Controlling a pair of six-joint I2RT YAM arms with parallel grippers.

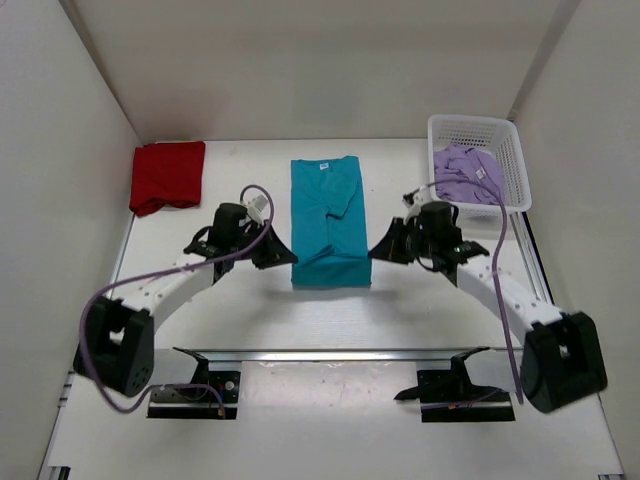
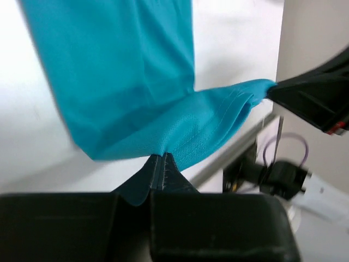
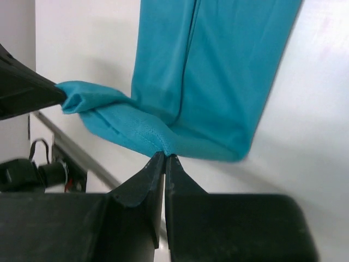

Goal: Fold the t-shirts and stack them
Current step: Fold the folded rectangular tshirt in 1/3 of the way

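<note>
Red shirt (image 1: 167, 176) lies folded; teal shirt (image 1: 329, 222) half-folded, left gripper (image 2: 161, 158) and right gripper (image 3: 164, 156) each clamped on its near hem; lavender shirt (image 1: 466, 175) unfolded in basket (image 1: 515, 150), stacking not begun.

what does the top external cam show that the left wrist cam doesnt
Only top external: the folded red shirt at far left, and the lavender shirt in the white basket at far right. Only left wrist: a close look at the left hand, pinched shut on the hem of the teal shirt. Both: the teal shirt, with the right hand gripping its other near corner.
</note>
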